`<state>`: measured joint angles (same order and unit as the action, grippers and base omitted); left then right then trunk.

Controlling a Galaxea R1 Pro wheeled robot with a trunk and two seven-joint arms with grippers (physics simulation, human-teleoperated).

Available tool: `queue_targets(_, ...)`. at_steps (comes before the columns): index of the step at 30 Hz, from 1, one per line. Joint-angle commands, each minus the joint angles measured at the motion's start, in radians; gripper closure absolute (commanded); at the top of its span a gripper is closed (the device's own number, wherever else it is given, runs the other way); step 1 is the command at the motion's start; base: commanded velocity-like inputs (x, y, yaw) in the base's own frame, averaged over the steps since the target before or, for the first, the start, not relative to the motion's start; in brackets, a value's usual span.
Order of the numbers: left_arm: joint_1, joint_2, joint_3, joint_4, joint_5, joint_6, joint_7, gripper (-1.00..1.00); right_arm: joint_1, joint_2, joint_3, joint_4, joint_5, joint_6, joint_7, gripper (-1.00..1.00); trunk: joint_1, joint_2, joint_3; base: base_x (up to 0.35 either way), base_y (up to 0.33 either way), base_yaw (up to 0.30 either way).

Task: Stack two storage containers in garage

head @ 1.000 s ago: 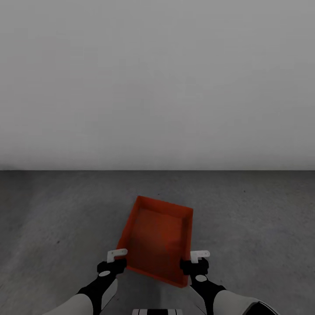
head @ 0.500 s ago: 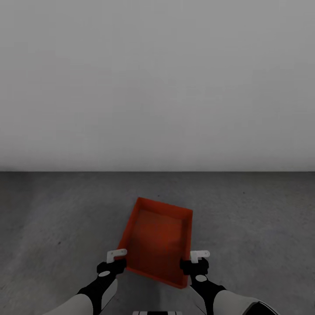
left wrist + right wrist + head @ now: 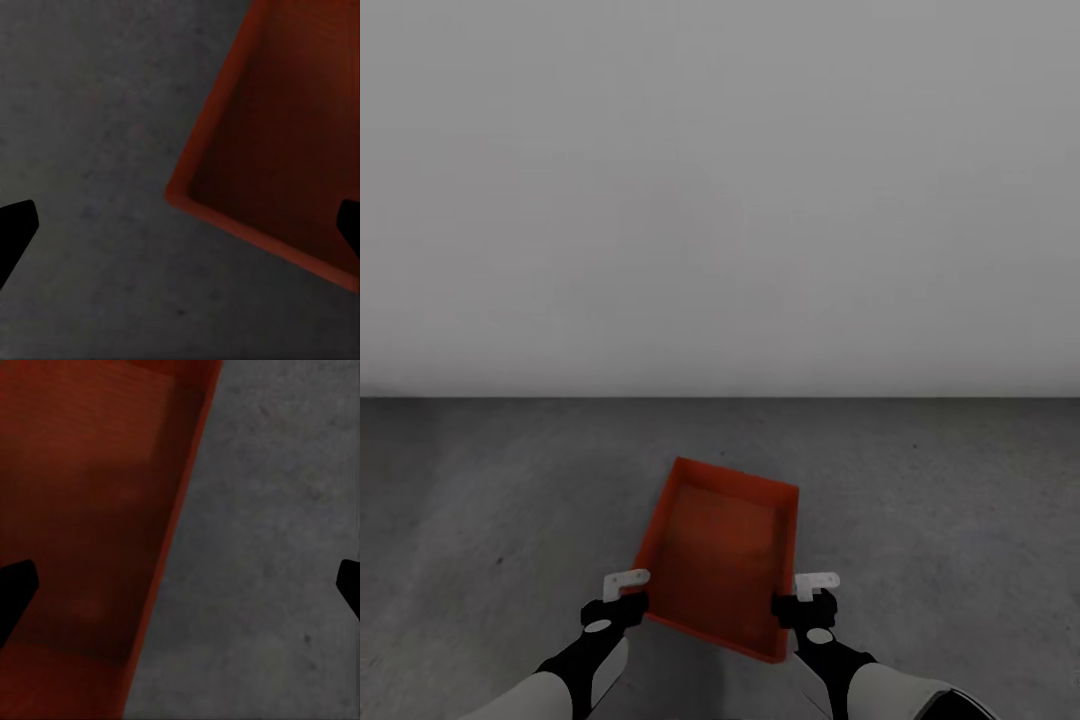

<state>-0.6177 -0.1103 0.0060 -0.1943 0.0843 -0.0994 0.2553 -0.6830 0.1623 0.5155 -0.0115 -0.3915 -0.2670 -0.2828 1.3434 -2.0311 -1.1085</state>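
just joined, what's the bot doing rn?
It stands facing a plain pale grey wall, looking down at one open orange-red rectangular storage container on the dark grey concrete floor. The left gripper and right gripper hover on either side of the container's near end, both open, holding nothing. The container looks empty, and sits slightly askew to the wall.

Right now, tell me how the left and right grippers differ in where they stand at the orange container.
The left gripper is on the container's left side, the right gripper on its right side. The left gripper's fingers straddle a near corner; the right gripper's straddle a long side wall. Both are open, clamping nothing.
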Motion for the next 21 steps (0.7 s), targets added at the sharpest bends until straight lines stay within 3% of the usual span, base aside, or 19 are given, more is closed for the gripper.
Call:
queue_targets(1, 0.000, 0.000, 0.000, 0.001, 0.009, -0.005, 0.001, -1.00, 0.000, 0.000, 0.009, 0.001, -0.009, -0.003, -0.003, -1.00, -0.004, 0.007, 0.003, 0.000, 0.000, 0.000)
queue_targets(21, 0.000, -0.001, 0.001, 0.002, 0.008, -0.008, 0.000, -1.00, 0.000, -0.001, 0.008, 0.004, -0.009, -0.004, -0.003, -1.00, -0.081, 0.147, 0.065, 0.000, 0.000, 0.000)
